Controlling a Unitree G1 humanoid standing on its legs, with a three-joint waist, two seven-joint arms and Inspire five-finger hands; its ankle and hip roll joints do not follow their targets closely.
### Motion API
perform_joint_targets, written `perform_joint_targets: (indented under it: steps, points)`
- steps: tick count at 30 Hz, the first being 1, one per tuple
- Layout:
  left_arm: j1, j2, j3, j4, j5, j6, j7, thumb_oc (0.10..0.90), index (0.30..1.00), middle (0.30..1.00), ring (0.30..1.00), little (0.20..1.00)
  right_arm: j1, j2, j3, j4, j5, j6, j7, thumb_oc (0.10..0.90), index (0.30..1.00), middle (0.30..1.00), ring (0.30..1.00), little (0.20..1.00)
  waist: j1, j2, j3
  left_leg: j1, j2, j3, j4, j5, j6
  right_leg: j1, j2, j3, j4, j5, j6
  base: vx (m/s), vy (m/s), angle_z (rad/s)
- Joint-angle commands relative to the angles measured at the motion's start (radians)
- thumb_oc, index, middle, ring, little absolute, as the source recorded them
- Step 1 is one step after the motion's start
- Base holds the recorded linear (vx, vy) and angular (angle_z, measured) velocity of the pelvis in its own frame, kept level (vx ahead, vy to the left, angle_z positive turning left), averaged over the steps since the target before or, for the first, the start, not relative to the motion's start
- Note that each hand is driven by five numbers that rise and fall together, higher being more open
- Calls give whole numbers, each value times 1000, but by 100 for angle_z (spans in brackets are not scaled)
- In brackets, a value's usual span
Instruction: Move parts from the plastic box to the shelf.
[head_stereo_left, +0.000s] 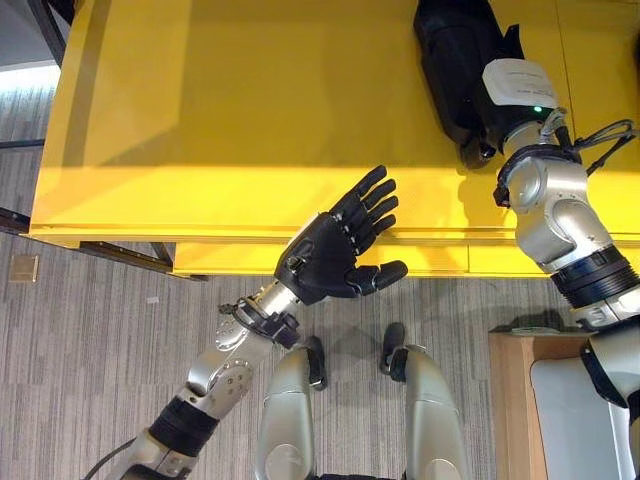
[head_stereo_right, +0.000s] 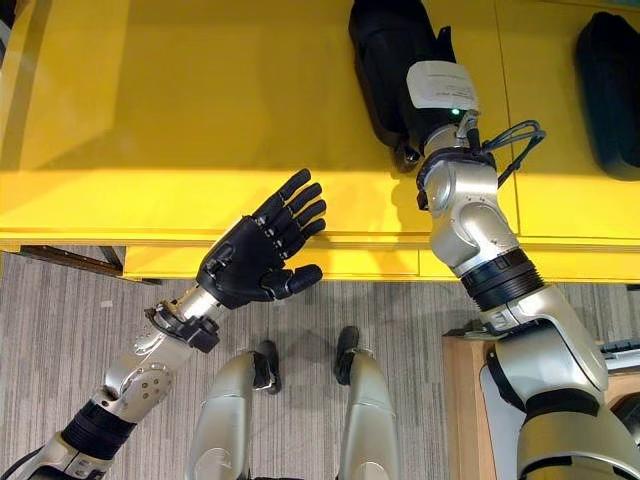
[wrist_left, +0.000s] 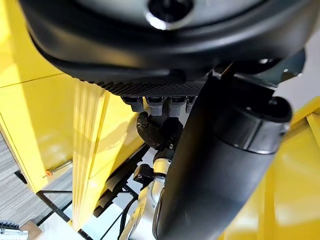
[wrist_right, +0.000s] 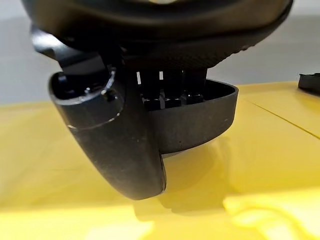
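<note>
on the yellow shelf (head_stereo_left: 250, 110), in the left eye view, a black part (head_stereo_left: 455, 60) lies toward the far edge, and the right hand (head_stereo_left: 470, 100) lies along it with the wrist reaching back over the shelf's front edge; from here the hand and the part blur into one dark shape, so where the fingers end is hard to tell. the left hand (head_stereo_left: 335, 255) hovers at the shelf's front edge, palm up, fingers straight and spread, thumb out to the side, holding nothing. a wooden stand (head_stereo_left: 515, 400) shows below the shelf on the right arm's side, over the grey striped floor (head_stereo_left: 90, 340). in the right eye view, the same black part (head_stereo_right: 385, 50) sits under the right hand (head_stereo_right: 400, 95), and a second part (head_stereo_right: 610, 85) rests on the shelf well off to its right, touching nothing; the left hand (head_stereo_right: 255, 260) is again splayed and empty at the shelf's front edge. in the left wrist view, the left hand (wrist_left: 215, 165) shows a thumb and short finger stubs with the yellow shelf (wrist_left: 40, 115) past them and nothing in the grasp. in the right wrist view, the right hand (wrist_right: 125, 145) has its thumb down one side of the part (wrist_right: 195, 125) and its fingers over the rim, open and not clasping it; the second part (wrist_right: 310, 82) peeks in at the far edge.
</note>
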Motion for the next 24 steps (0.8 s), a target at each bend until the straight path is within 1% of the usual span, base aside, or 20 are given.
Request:
perform_joint_targets:
  steps: [1,3,6,11,14,18,21,23,24]
  points:
    - [-4,17,21,-201,-51,-61,-65,900,1000,1000,1000,1000,81,-28,45,-74,51,18,72,900,1000,1000,1000,1000,21,-4,-14,44,-20,-44,-155,68,-17,102,3,-24,101,-164,16,0,0,0]
    - [-4,15,21,-201,-47,-60,-62,900,1000,1000,1000,1000,90,-24,38,-82,53,34,66,900,1000,1000,1000,1000,20,-5,-14,47,-21,-43,-153,65,-17,105,2,-25,102,-164,16,0,0,0]
    - [-2,12,21,-201,-39,-57,-57,900,1000,1000,1000,1000,107,-14,24,-84,78,39,46,900,1000,1000,1000,1000,18,-6,-14,52,-22,-44,-150,61,-16,111,2,-24,105,-167,16,0,0,0]
    - [-8,4,18,-198,-32,-54,-55,900,1000,1000,1000,1000,123,10,-2,-76,173,46,6,900,1000,1000,1000,1000,16,-3,-14,56,-23,-43,-147,58,-15,114,2,-22,106,-168,14,0,0,0]
    - [-6,2,18,-200,-32,-52,-55,900,1000,1000,1000,1000,133,17,-12,-76,199,49,4,900,1000,1000,1000,1000,15,-2,-14,58,-25,-44,-145,56,-15,116,1,-22,107,-169,14,0,0,0]
    - [1,-2,21,-199,-28,-53,-55,900,1000,1000,1000,1000,163,18,-28,-85,218,62,31,900,1000,1000,1000,1000,10,-1,-14,70,-28,-43,-143,50,-14,125,-1,-19,110,-173,14,8,6,-1]
    - [2,-3,24,-201,-28,-52,-52,900,1000,1000,1000,1000,182,16,-36,-92,238,51,25,900,1000,1000,1000,1000,6,-2,-14,73,-27,-41,-141,48,-14,127,1,-16,108,-174,14,0,0,0]
    - [2,-8,23,-202,-23,-50,-50,900,1000,1000,1000,1000,199,23,-49,-101,211,38,-11,900,1000,1000,1000,1000,3,-2,-14,77,-26,-41,-141,48,-14,131,0,-13,108,-173,14,0,0,0]
    - [-1,-6,23,-201,-25,-48,-49,900,1000,1000,1000,1000,193,25,-57,-101,250,32,-6,900,1000,1000,1000,1000,2,-2,-14,81,-26,-39,-143,48,-14,134,1,-12,104,-172,15,0,0,0]
